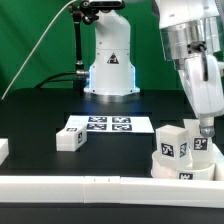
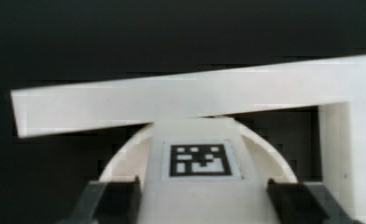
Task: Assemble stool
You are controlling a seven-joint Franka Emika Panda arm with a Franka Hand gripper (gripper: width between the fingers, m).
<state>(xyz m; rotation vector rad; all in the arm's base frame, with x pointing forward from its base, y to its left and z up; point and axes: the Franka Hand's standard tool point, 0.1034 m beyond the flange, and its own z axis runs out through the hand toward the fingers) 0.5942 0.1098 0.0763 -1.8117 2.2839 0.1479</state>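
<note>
the claw (image 1: 206, 130) hangs low at the exterior view's right, over the near right part of the black desk (image 1: 40, 120). in the wrist view its two dark fingers (image 2: 109, 203) stand partly closed, one on each flank of a white leg (image 2: 201, 160) whose black-and-white tag faces the camera. the fingers touch the leg's sides with no gap showing, so the claw grips this leg.

the stool's round seat (image 1: 165, 168) lies flat on the desk directly below the claw, near the front, with a tag on its side wall. a second leg (image 1: 172, 146) stands upright on the seat, on the exterior view's left of the claw, with a tag on its face. whether the gripped leg already sits in the seat cannot be told from either view.

a third leg (image 1: 70, 140) lies loose on the desk well apart to the exterior view's left, just beside the near left corner of the marker board (image 1: 100, 125), which lies flat in the middle of the desk. the arm's white base (image 1: 108, 65) stands at the far side behind that board. a long white border rail (image 1: 90, 186) runs along the near edge of the desk, just in front of the seat. a white piece (image 1: 3, 150) at the far left is cut off by the picture's edge, and what it is cannot be told.
</note>
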